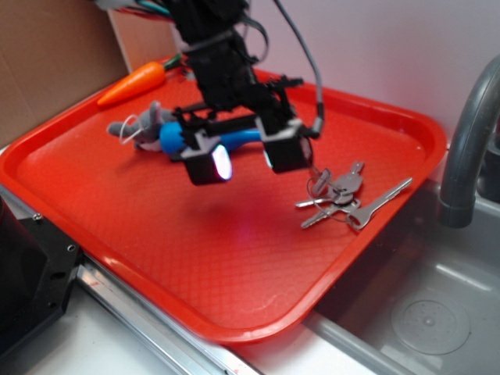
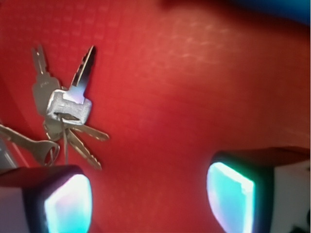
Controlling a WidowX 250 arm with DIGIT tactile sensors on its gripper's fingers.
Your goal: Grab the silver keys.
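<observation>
silver keys [image 1: 344, 199], red textured tray [image 1: 156, 234], orange carrot [image 1: 133, 82]

— What is sitting at the upper left of the frame?
— An orange toy carrot [image 1: 133, 83] is lying in the red tray [image 1: 156, 234], with a grey plush mouse [image 1: 144, 125] and a blue bottle [image 1: 234, 139] resting inside.
— And at the right?
— A grey faucet [image 1: 469, 148] is standing over a sink [image 1: 422, 312].

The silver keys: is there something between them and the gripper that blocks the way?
Nothing visible does. The silver keys lie alone on the red tray, just beside the open gripper. The plush mouse, blue bottle and carrot lie on the gripper's far side.
</observation>
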